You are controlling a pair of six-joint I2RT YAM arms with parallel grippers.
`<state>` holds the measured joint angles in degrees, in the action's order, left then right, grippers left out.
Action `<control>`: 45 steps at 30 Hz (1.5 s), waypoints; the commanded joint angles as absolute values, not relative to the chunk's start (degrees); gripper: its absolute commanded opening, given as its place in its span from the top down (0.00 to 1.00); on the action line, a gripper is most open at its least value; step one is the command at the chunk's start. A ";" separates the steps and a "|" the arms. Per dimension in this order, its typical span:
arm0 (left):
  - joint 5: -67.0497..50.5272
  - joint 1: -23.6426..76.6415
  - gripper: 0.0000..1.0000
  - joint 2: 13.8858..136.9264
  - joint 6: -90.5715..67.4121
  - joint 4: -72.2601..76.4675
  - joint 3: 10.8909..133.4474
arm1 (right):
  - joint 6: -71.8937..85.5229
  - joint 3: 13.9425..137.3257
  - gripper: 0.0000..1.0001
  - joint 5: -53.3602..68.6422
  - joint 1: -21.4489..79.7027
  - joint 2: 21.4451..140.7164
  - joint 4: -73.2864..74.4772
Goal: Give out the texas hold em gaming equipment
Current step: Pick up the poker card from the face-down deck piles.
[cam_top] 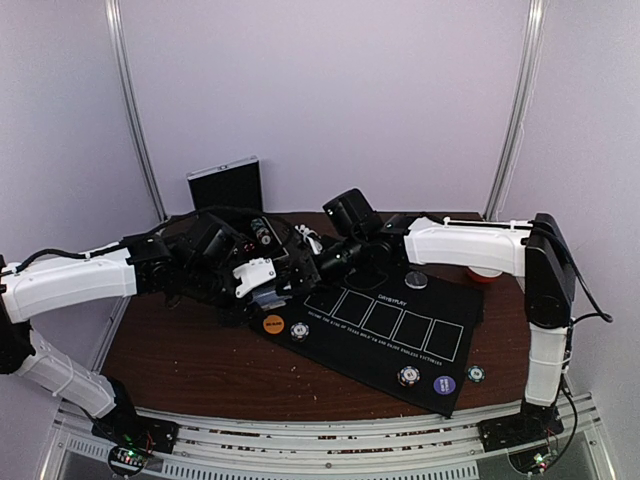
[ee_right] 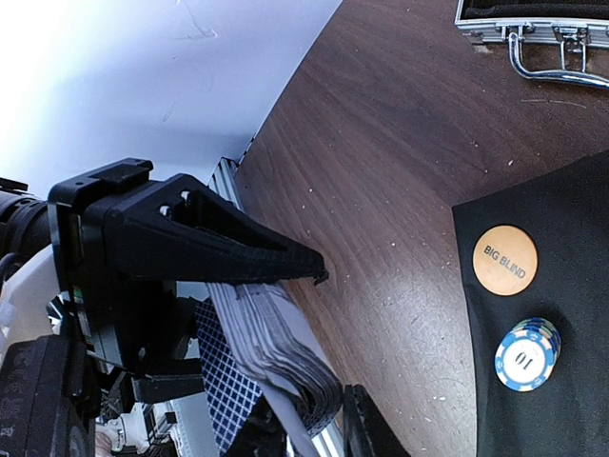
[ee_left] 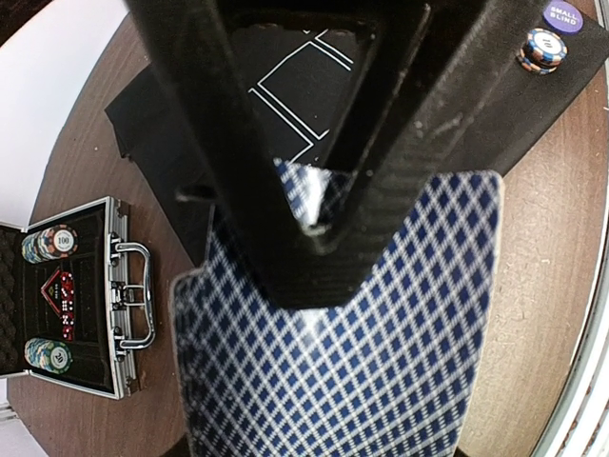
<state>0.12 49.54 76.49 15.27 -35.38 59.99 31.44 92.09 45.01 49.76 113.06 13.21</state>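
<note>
My right gripper (ee_right: 335, 357) is shut on a thick deck of playing cards (ee_right: 285, 333) and holds it above the wood table left of the mat. My left gripper (ee_left: 314, 243) is shut on one blue-checked card (ee_left: 362, 362) at the deck's edge; this card also shows in the right wrist view (ee_right: 224, 381). In the top view the two grippers meet, left (cam_top: 270, 290) and right (cam_top: 308, 266). An orange BIG BLIND button (cam_top: 273, 323) and a chip stack (cam_top: 299, 330) lie on the mat's near-left corner. A purple button (cam_top: 444, 384), one chip stack (cam_top: 407, 376) and a dark silver button (cam_top: 416, 280) also lie on the mat.
The black mat (cam_top: 400, 335) with five white rectangles covers the table's right half. An open aluminium chip case (ee_left: 71, 295) with chips and dice stands at the back left. An orange-and-white bowl (cam_top: 488, 272) sits behind the right arm. Walls close in on all sides.
</note>
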 commanded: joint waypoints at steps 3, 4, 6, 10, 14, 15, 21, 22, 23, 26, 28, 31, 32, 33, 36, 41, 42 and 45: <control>0.83 49.13 0.54 76.01 14.65 -32.52 59.60 | 29.62 94.29 0.76 43.05 49.48 111.10 17.03; 0.80 49.15 0.54 76.02 14.66 -32.52 59.70 | 29.54 94.30 0.76 43.06 49.48 111.09 17.17; 0.75 49.13 0.54 76.03 14.68 -32.52 59.65 | 29.22 94.51 0.78 42.71 49.45 111.09 17.85; 0.81 49.13 0.53 76.03 14.62 -32.53 59.44 | 28.35 94.87 0.80 41.76 49.24 111.02 19.35; 0.80 49.13 0.53 76.21 14.63 -32.47 59.55 | 28.02 95.07 0.80 41.56 49.18 110.83 19.96; 0.79 49.14 0.53 76.21 14.66 -32.51 59.51 | 27.89 95.16 0.80 41.56 49.10 110.65 20.09; 0.73 49.13 0.53 76.53 14.60 -32.34 59.53 | 26.89 95.74 0.83 40.68 49.02 110.42 21.96; 0.73 49.13 0.53 76.64 14.51 -32.34 59.52 | 26.63 95.87 0.84 40.46 48.98 110.35 22.31; 0.71 49.13 0.53 76.64 14.58 -32.34 59.43 | 26.42 95.92 0.85 40.36 48.97 110.26 22.60; 0.70 49.13 0.53 76.73 14.61 -32.17 59.50 | 26.30 96.04 0.89 40.25 48.87 110.04 22.99; 0.62 49.13 0.53 76.79 14.66 -32.09 59.39 | 26.03 96.29 0.92 40.13 48.87 109.91 23.45; 0.62 49.13 0.53 76.90 14.59 -32.08 59.25 | 25.23 96.82 0.96 39.49 48.71 109.54 24.85; 0.63 49.17 0.53 76.90 14.59 -32.08 59.30 | 24.98 96.92 0.98 39.35 48.63 109.35 25.21; 0.62 49.14 0.53 76.90 14.58 -32.01 59.29 | 24.83 96.94 1.00 39.29 48.54 109.23 25.33; 0.60 49.18 0.53 76.88 14.59 -31.91 59.31 | 24.21 97.08 1.00 39.37 48.49 108.93 26.14; 0.86 49.14 0.53 76.99 14.27 -31.86 59.07 | 22.68 98.00 1.00 40.36 47.72 107.35 27.63; 1.06 49.13 0.53 76.99 14.13 -31.76 59.00 | 22.60 98.00 1.00 40.73 47.47 106.81 27.51; 2.10 49.07 0.53 77.20 13.35 -31.37 58.91 | 22.25 97.80 1.00 41.39 46.34 105.02 27.63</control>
<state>0.99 49.45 76.95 14.57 -34.39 59.51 23.68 96.40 41.12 48.07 109.40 26.20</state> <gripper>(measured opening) 0.470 0.018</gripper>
